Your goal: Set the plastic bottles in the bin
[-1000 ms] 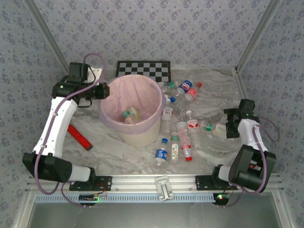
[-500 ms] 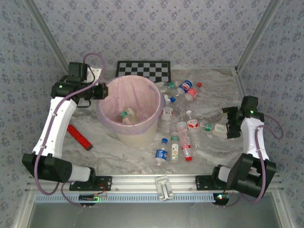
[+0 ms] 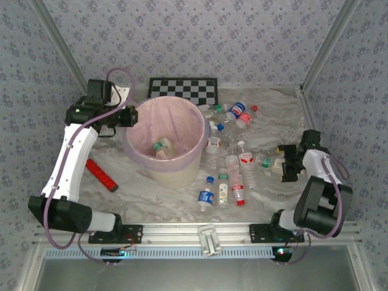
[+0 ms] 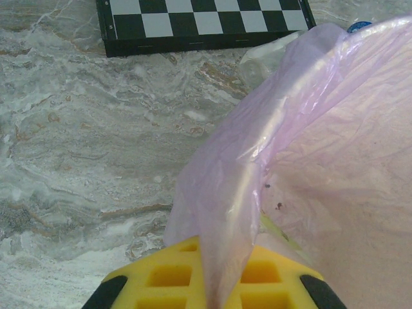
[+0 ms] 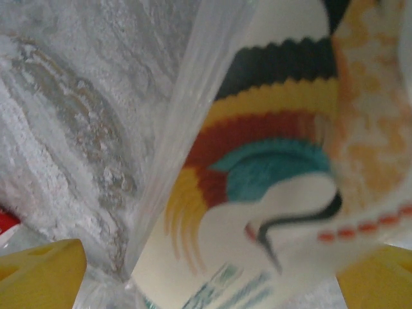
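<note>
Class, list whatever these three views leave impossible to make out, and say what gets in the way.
- Right wrist view: the bottle is too close and blurred, its ends cut off by the edges; whether the right tool grips it is unclear.
- Left wrist view: the bag covers the bin rim where the left tool pinches it.
- Top view: labels on the loose bottles are too small to read.

Marble-look table [image 3: 151, 200] w/ bin [image 3: 167, 167], loose bottles [image 3: 233, 167], red bar [image 3: 101, 174], checkerboard [image 3: 183, 89].
</note>
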